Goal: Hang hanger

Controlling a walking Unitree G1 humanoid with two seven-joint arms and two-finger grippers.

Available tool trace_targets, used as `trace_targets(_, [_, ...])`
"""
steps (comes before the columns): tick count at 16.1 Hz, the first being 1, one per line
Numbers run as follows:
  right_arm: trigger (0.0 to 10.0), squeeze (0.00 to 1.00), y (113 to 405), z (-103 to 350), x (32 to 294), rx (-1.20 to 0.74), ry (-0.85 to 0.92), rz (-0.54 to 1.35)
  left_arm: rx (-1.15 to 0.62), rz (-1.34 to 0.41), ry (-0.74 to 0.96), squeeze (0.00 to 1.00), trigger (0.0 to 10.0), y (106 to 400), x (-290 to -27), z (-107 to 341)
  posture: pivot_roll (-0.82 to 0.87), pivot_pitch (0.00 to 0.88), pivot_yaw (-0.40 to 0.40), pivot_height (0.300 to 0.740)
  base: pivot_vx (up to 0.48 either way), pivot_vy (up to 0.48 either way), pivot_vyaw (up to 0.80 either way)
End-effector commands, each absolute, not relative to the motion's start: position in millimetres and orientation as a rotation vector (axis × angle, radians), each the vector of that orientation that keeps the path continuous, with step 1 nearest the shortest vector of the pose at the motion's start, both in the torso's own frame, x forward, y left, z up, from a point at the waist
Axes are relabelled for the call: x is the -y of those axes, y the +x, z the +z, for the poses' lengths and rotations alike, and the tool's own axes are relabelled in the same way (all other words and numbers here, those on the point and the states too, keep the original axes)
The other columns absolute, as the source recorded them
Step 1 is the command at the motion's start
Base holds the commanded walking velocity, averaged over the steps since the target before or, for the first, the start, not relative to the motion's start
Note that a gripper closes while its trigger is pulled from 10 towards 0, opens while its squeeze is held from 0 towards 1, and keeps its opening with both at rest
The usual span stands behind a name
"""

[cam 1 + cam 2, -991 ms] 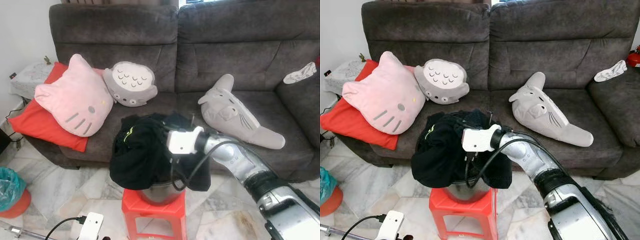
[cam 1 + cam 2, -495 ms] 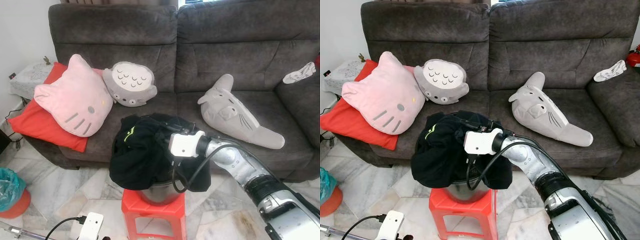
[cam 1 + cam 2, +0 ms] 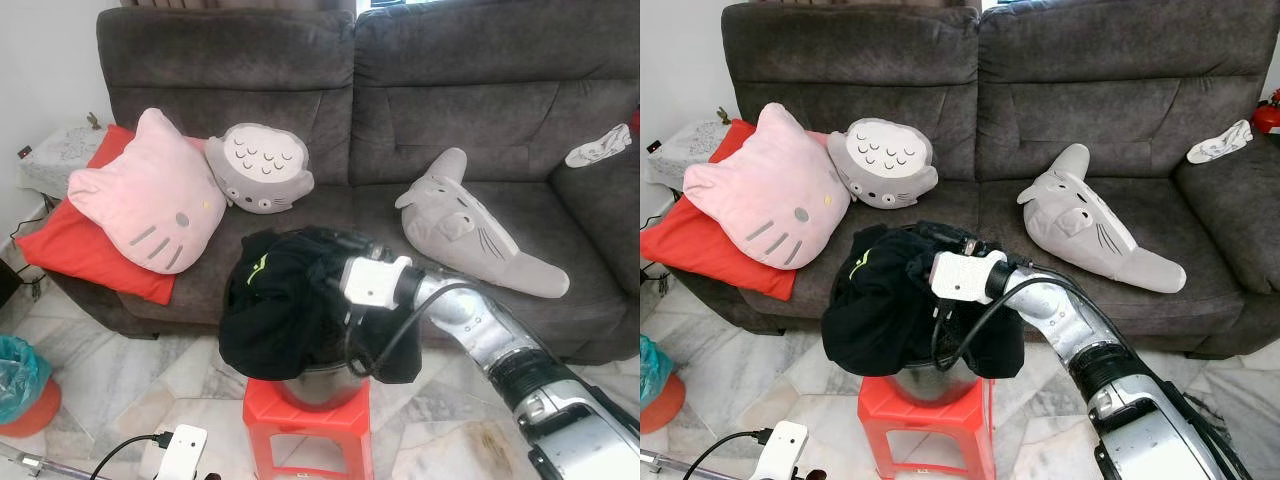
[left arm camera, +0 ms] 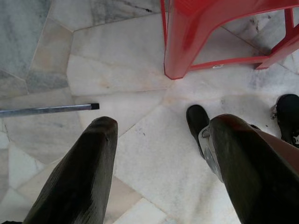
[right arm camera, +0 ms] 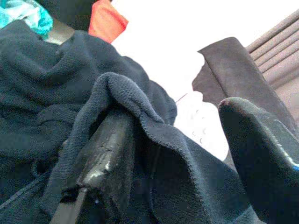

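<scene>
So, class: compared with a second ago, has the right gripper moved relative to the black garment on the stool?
Yes. The right gripper has pushed slightly forward, toward the sofa, over the black garment, its fingers now in the cloth.

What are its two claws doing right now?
Left gripper: open, holding nothing, over the floor beside the red stool.
Right gripper: open, one finger tucked under a fold of the black garment.

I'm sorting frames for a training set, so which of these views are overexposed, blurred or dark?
Right wrist view: the background behind the dark garment is blown out to white, and the near fingers are soft and out of focus. Left wrist view: evenly lit marble floor, fingers slightly blurred up close. Both eye views: sharp, even daylight, the sofa clearly rendered.
</scene>
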State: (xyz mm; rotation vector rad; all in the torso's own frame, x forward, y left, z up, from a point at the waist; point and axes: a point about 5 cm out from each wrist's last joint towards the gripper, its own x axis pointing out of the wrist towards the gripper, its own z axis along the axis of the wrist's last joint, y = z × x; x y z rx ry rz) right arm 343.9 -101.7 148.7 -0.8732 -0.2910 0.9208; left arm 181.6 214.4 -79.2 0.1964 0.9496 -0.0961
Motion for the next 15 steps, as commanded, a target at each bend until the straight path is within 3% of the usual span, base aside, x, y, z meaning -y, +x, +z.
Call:
trace_targets(1, [10.0, 0.0, 347.0, 163.7, 99.0, 0.338, -0.837, 0.906, -0.958, -0.092, 0.215, 0.0, 10.0, 181.1, -218.4, -78.8, -0.06, 0.0, 0.083, 0.74, 0.0, 0.0, 0.0])
trace_targets(8, [10.0, 0.0, 363.4, 185.6, 106.4, 0.323, -0.813, 0.843, -0.959, -0.093, 0.218, 0.0, 10.0, 181.3, -219.1, -78.6, -0.06, 0.0, 0.087, 0.74, 0.0, 0.0, 0.0])
trace_targets(11, [10.0, 0.0, 365.3, 176.2, 106.4, 0.193, -0.793, 0.925, -0.96, -0.094, 0.217, 0.0, 10.0, 181.2, -218.9, -78.7, -0.06, 0.0, 0.087, 0.74, 0.0, 0.0, 0.0])
trace_targets(13, [10.0, 0.0, 360.4, 146.2, 115.9, 0.002, -0.919, 0.996, -0.961, -0.094, 0.213, 0.0, 10.0, 181.0, -218.5, -78.9, -0.06, 0.0, 0.085, 0.74, 0.0, 0.0, 0.0])
trace_targets(15, [10.0, 0.0, 352.4, 135.7, 119.3, -0.066, -0.877, 1.061, -0.961, -0.094, 0.211, 0.0, 10.0, 181.0, -218.2, -78.9, -0.06, 0.0, 0.087, 0.74, 0.0, 0.0, 0.0])
